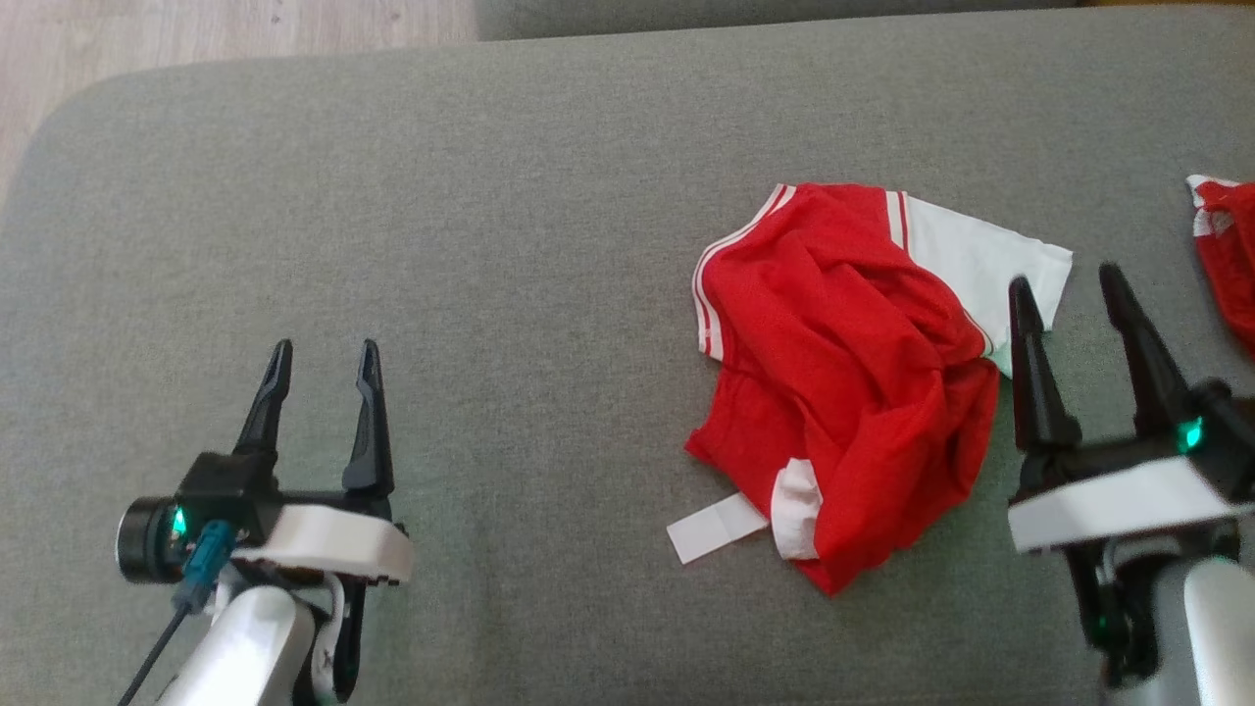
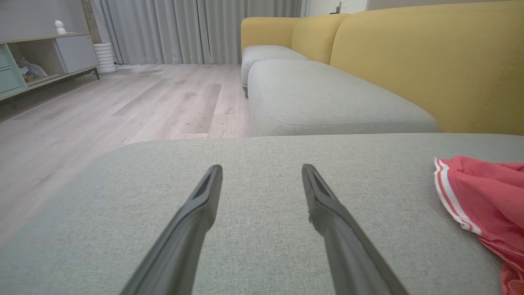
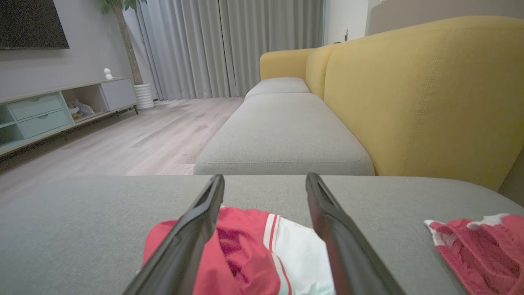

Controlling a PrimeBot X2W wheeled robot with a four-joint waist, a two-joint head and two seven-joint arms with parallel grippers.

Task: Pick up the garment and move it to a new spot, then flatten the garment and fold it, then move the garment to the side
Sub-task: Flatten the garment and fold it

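Observation:
The garment (image 1: 843, 373), red with white stripes and a white panel, lies crumpled on the grey cushion (image 1: 490, 245), right of centre. My right gripper (image 1: 1067, 275) is open just to its right, fingertips by the white panel, holding nothing. In the right wrist view the garment (image 3: 249, 250) lies below and between the spread fingers of the right gripper (image 3: 265, 180). My left gripper (image 1: 326, 350) stands open at the lower left, well apart from the cloth. The left wrist view shows the left gripper (image 2: 262, 169) open over bare cushion, with the garment's edge (image 2: 483, 200) at the far right.
A second red and white garment (image 1: 1226, 255) lies at the right edge of the cushion, also seen in the right wrist view (image 3: 479, 250). Yellow sofa backs (image 3: 421, 94) rise behind the cushions. Wooden floor (image 1: 196, 39) lies beyond the cushion's rounded far-left corner.

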